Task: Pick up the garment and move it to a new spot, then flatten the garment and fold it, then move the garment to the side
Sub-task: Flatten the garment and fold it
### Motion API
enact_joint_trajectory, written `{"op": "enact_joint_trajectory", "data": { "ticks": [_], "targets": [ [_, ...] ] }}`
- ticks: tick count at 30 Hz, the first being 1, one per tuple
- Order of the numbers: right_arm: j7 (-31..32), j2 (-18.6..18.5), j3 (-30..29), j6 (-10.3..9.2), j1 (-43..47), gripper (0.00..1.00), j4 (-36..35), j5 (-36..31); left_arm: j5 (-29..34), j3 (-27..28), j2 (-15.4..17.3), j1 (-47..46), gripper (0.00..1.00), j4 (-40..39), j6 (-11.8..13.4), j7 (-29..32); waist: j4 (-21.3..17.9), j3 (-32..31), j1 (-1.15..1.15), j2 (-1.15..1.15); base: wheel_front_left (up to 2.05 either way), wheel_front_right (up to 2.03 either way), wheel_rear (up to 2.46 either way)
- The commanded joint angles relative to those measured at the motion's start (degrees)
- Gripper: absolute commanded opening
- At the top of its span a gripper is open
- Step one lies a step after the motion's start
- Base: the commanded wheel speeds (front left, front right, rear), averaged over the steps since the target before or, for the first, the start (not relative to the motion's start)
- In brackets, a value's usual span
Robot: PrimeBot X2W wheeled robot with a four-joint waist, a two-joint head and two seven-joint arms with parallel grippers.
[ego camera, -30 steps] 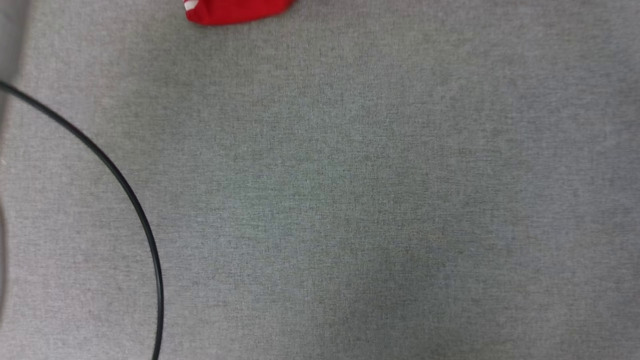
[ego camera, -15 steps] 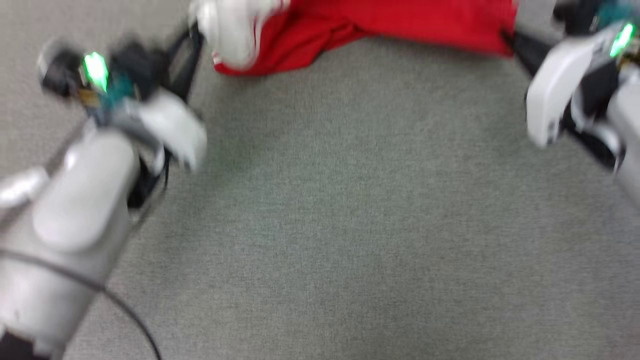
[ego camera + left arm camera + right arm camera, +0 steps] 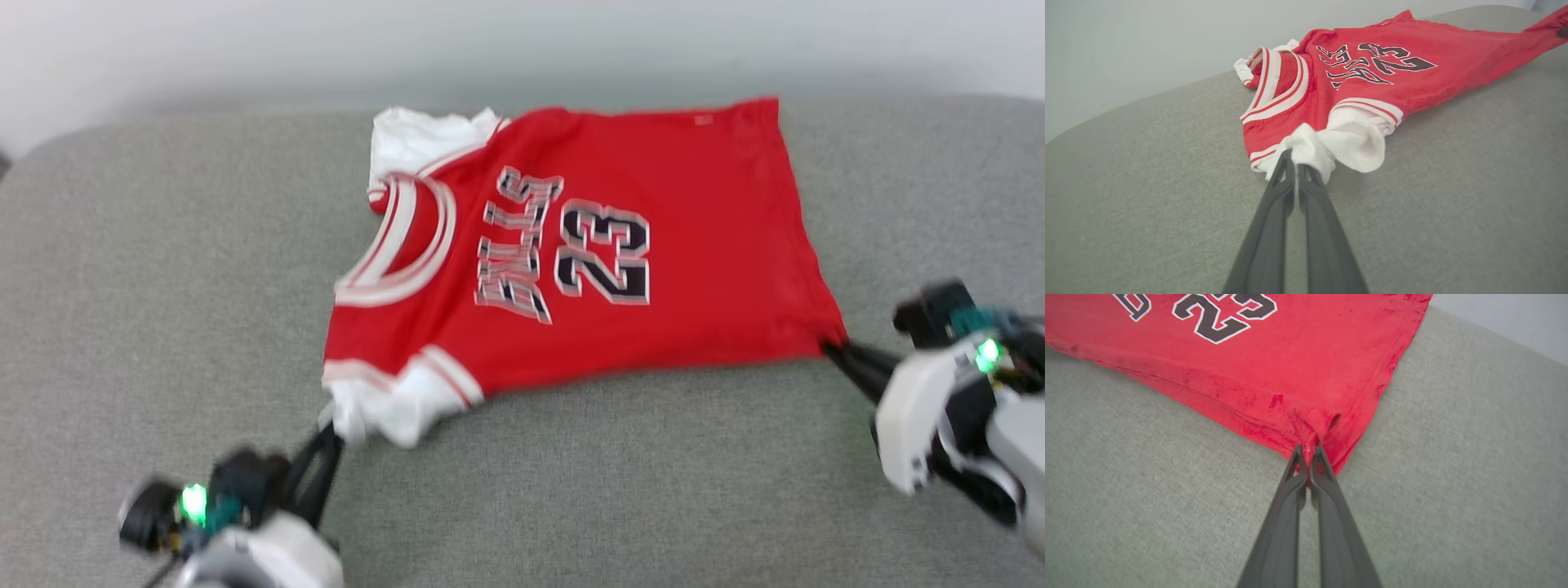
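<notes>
grippers are nearest to the camera in the head view. left gripper [image 3: 331, 426] is closed tight on the bunched white sleeve [image 3: 1306, 143] of the garment [image 3: 702, 245]. right gripper [image 3: 834, 351] is pinched shut on the near hem corner [image 3: 1327, 424]. between them the near edge of the garment is pulled quite straight, and it seems a little raised from the grey fabric surface [image 3: 571, 490].

further away the red body lies spread on this surface, front side up, with the letters and the 23 readable and the collar toward the left. far sleeve [image 3: 416, 135] is crumpled beside the shoulder, close to the pale wall [image 3: 522, 49].

a second ago the head view showed almost only bare grey fabric, with a small red edge at the top. now the whole picture has shifted, so the camera has lifted, and the complete garment is in view. i judge that the move to the new spot is about finished and the flattening is going on. both sleeves need smoothing before any fold.
</notes>
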Motion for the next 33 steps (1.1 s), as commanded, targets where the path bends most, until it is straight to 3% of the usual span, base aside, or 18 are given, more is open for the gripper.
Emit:
{"op": "enact_joint_trajectory", "data": {
  "ticks": [1,7,17,26,33],
  "targets": [
    [-0.2,-1.0,-0.2,-0.04,2.3,0.00,-0.6,0.5,-0.5,-0.1,0.4,2.3,0.00,-1.6,1.1,0.3,-0.1,-1.9,0.01,0.00,0.00,0.00,0.00],
    [0.7,-4.2,-1.3,-0.04,12.9,0.00,-5.9,2.0,-4.7,-0.6,1.4,14.6,0.00,-7.4,5.5,0.6,-0.3,-5.5,0.01,0.00,0.00,0.00,0.00],
    [2.5,-7.3,-8.3,-0.04,30.0,0.00,-13.9,1.9,-9.4,-2.3,2.2,27.1,0.00,-11.0,8.6,1.2,-0.1,-9.8,0.01,0.00,0.00,0.00,0.00],
    [6.6,-4.9,-19.2,-0.04,35.7,0.00,-19.1,-2.3,-7.2,-1.1,3.8,22.5,0.00,-11.7,7.8,1.0,0.0,-9.8,0.01,0.00,0.00,0.00,0.00],
    [10.5,-2.5,-28.8,-0.04,36.4,0.00,-24.5,-6.1,-3.1,-0.6,6.3,12.0,0.00,-11.6,3.9,3.4,0.4,-7.2,0.01,0.00,0.00,0.00,0.00]
  ]
}}
